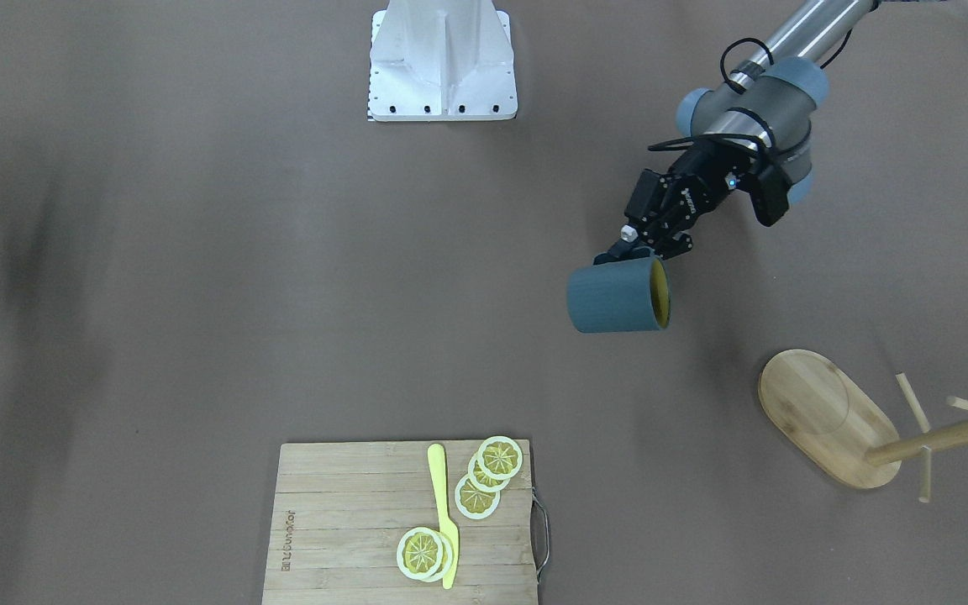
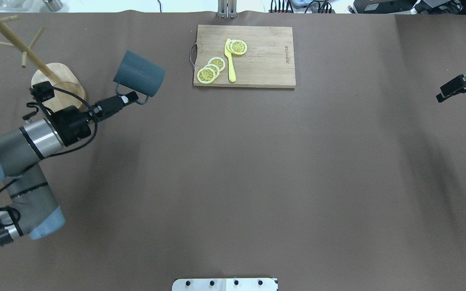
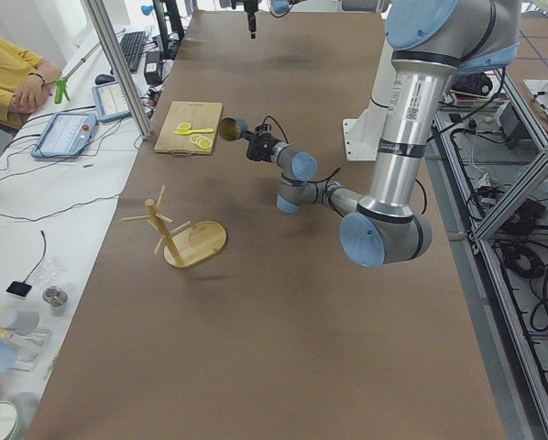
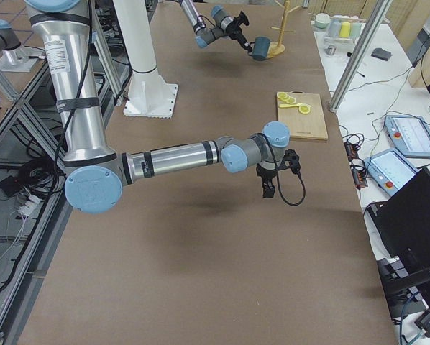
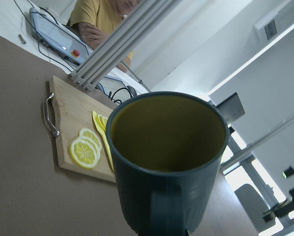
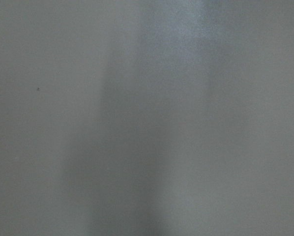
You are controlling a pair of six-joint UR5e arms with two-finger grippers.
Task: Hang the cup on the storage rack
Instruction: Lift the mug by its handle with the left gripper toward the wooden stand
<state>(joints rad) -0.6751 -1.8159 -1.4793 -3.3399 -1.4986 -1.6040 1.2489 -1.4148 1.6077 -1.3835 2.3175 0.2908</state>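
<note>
Brown table (image 2: 233, 182), white side desk (image 3: 36, 202)

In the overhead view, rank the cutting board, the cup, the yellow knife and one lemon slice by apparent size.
1. cutting board
2. cup, lifted nearer the camera, so enlarged
3. yellow knife and lemon slice: knife longer, area about alike

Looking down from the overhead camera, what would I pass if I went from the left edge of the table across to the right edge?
storage rack → cup → cutting board → right gripper
</note>
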